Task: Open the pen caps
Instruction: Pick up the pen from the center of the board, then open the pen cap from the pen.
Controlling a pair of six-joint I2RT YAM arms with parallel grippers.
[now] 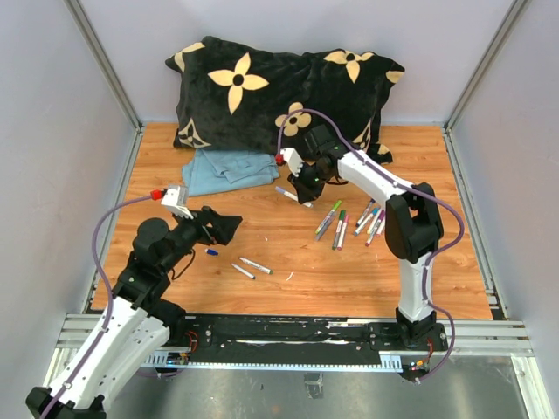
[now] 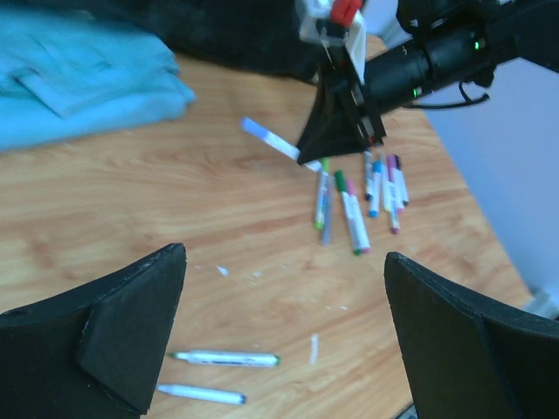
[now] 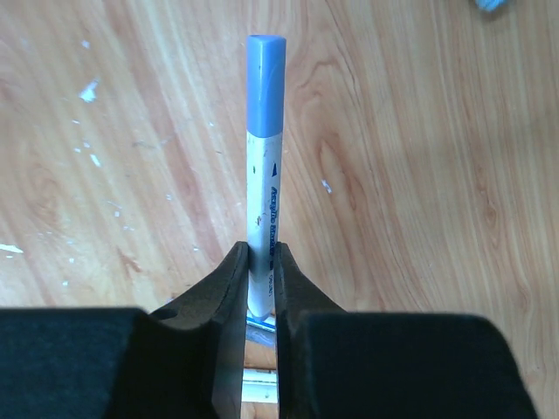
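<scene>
My right gripper (image 1: 305, 197) (image 3: 260, 272) is shut on the barrel of a white pen (image 3: 263, 209). Its light blue pen cap (image 3: 265, 82) (image 1: 281, 189) (image 2: 258, 129) is on and points away from the fingers, just above the wooden table (image 1: 288, 253). My left gripper (image 1: 231, 229) (image 2: 284, 292) hangs open over the table's left middle with nothing between its fingers. Below it lie two pens (image 1: 255, 264) (image 2: 225, 358) with bare tips. A loose dark blue cap (image 1: 211, 251) rests beside them. Several capped pens (image 1: 349, 223) (image 2: 358, 201) lie in a cluster at the right.
A black pillow with tan flowers (image 1: 279, 96) fills the back of the table. A folded blue cloth (image 1: 223, 170) (image 2: 79, 78) lies in front of it at the left. Grey walls and metal rails close in the table on three sides.
</scene>
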